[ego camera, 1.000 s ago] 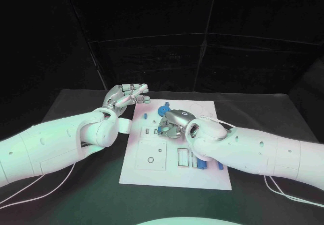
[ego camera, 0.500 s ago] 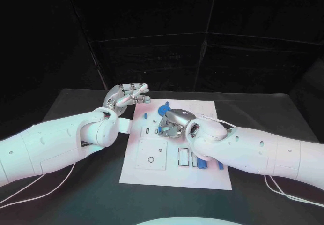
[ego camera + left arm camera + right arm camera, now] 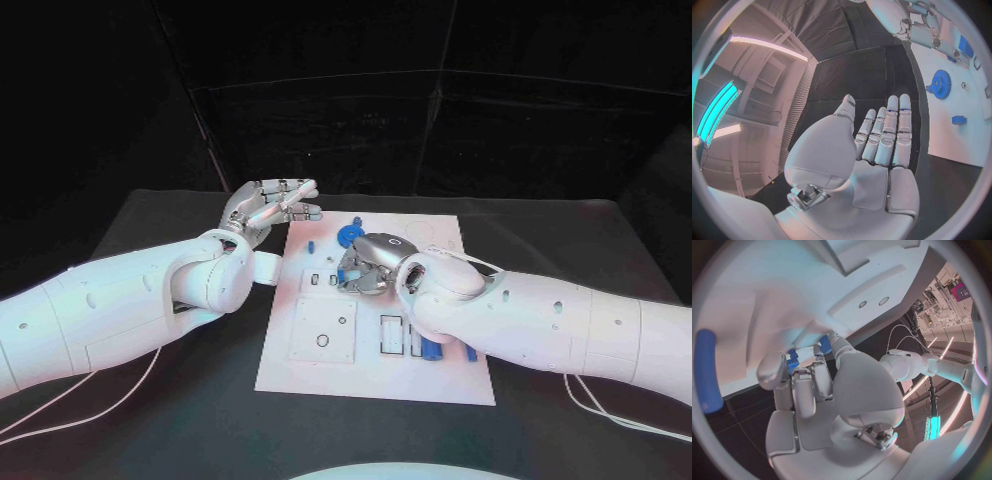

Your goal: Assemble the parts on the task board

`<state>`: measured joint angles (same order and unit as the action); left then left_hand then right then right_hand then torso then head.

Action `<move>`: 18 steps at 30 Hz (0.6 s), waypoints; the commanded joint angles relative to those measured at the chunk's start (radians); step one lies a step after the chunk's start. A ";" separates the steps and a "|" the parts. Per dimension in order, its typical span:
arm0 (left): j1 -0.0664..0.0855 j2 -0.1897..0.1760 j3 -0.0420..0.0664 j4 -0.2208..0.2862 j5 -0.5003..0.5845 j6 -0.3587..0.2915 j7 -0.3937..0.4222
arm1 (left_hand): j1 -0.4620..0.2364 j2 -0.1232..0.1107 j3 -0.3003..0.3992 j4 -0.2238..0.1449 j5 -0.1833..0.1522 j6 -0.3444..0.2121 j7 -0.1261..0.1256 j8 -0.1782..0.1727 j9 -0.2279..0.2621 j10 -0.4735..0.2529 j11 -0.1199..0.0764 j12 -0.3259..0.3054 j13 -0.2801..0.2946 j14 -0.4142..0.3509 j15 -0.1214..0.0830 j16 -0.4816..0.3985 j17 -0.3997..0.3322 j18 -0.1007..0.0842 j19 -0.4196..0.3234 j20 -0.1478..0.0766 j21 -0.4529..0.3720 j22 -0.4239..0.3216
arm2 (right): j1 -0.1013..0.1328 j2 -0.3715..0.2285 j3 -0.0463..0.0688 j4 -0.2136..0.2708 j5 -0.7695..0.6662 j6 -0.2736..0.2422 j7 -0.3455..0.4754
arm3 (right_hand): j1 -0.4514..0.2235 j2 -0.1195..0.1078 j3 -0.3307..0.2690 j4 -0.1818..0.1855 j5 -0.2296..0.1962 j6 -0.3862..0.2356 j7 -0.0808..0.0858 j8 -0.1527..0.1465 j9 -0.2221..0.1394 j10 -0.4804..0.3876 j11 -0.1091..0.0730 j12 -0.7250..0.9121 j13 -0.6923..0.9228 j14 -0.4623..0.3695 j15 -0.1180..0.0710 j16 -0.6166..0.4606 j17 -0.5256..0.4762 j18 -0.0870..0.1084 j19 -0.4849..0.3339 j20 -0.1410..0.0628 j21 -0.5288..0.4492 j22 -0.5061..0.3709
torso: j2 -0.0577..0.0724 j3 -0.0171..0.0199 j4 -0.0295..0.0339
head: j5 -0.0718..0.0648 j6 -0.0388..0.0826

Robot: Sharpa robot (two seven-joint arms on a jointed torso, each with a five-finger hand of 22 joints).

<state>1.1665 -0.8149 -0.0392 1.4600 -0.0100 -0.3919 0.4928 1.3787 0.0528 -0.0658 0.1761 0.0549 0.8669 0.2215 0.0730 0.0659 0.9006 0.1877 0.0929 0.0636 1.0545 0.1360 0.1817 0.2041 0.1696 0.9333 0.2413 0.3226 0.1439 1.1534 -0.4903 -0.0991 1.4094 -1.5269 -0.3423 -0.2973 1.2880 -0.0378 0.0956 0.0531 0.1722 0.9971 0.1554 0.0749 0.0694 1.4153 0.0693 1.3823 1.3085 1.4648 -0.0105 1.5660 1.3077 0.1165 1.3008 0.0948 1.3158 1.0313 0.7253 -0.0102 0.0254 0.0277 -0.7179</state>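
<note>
Over the task board point(image 3: 433, 380), right hand point(image 3: 372, 262) around a blue part point(image 3: 792, 360).

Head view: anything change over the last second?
Nothing visibly changed. The right robot hand stays over the middle of the white board, fingers closed on a small blue part. The left robot hand still hovers open at the board's far left corner, holding nothing. The blue gear and the blue pieces near the front of the board lie where they were.
</note>
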 commanded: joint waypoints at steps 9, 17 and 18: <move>0.002 0.000 0.001 0.001 -0.005 0.014 0.001 | 0.001 0.008 0.000 -0.005 0.005 -0.001 0.008 -0.006 -0.002 -0.005 0.005 -0.008 -0.001 -0.005 0.004 -0.007 0.002 0.012 0.002 0.002 -0.005 -0.002 | -0.003 -0.001 -0.004 -0.004 -0.004 0.016 -0.020 | -0.008 -0.009 -0.016 0.008 -0.009 -0.030 0.006 -0.009 -0.003 -0.020 0.006 -0.024 0.055 0.104 0.011 0.002 0.256 -0.012 -0.003 0.011 -0.009 -0.009 | 0.000 0.0004 -0.0007 | -0.003 0.003; 0.002 0.001 0.001 -0.001 -0.005 0.019 -0.001 | 0.001 0.008 0.000 -0.005 0.005 0.001 0.008 -0.006 -0.001 -0.005 0.005 -0.008 -0.001 -0.005 0.004 -0.007 0.002 0.012 0.002 0.002 -0.005 -0.002 | -0.004 -0.009 -0.004 0.009 -0.003 -0.036 -0.003 | -0.011 -0.043 -0.044 0.035 -0.007 -0.135 0.031 -0.011 -0.005 -0.084 0.029 -0.092 -0.013 0.105 0.030 0.003 0.260 -0.009 -0.014 0.028 -0.021 -0.028 | -0.001 0.0006 -0.0005 | -0.001 0.003; 0.002 0.001 0.001 -0.001 -0.005 0.020 -0.001 | 0.001 0.008 0.000 -0.005 0.005 0.001 0.008 -0.006 -0.001 -0.005 0.005 -0.008 -0.001 -0.005 0.004 -0.007 0.002 0.012 0.002 0.002 -0.005 -0.002 | -0.004 -0.013 -0.004 0.015 -0.002 -0.051 0.005 | -0.011 -0.048 -0.047 0.040 -0.006 -0.141 0.033 -0.011 -0.005 -0.086 0.031 -0.094 -0.016 0.105 0.032 0.003 0.260 -0.009 -0.015 0.029 -0.021 -0.028 | -0.001 0.0007 -0.0004 | -0.001 0.003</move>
<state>1.1665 -0.8143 -0.0392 1.4584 -0.0100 -0.3880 0.4892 1.3787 0.0528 -0.0658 0.1762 0.0549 0.8669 0.2215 0.0731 0.0655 0.9006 0.1877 0.0887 0.0636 1.0545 0.1360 0.1781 0.2049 0.1695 0.9333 0.2413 0.3226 0.1431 1.1485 -0.4983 -0.1032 1.4203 -1.5277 -0.3533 -0.2976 1.2785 -0.0782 0.0510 0.0885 0.1686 0.8584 0.1908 0.0623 0.0564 1.3342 0.1000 1.2919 1.2956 1.4650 0.0145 1.5654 1.3075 0.1164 1.2867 0.1164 1.3007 1.0043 0.7250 -0.0098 0.0246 0.0258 -0.7148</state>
